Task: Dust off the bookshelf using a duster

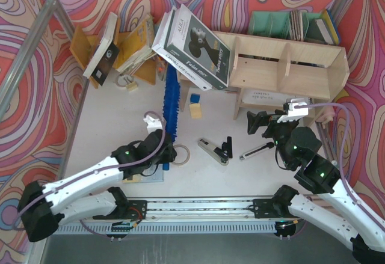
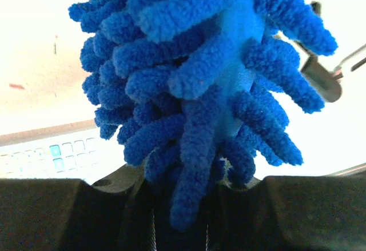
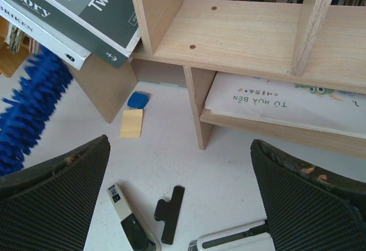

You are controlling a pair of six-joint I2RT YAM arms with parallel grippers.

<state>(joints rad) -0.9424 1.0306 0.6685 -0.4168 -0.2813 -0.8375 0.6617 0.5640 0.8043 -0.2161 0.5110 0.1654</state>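
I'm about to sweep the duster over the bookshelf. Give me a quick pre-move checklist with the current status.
1. Left gripper shut on the duster: ok.
2. Grip on the handle rather than the fluff: cannot tell; fluff fills the left wrist view.
3. Duster on a tier of the bookshelf: not ok; it is off to the left of both tiers.
4. Shelf's left end free: not ok; leaning books rest on it.
5. Right gripper open and empty: ok.
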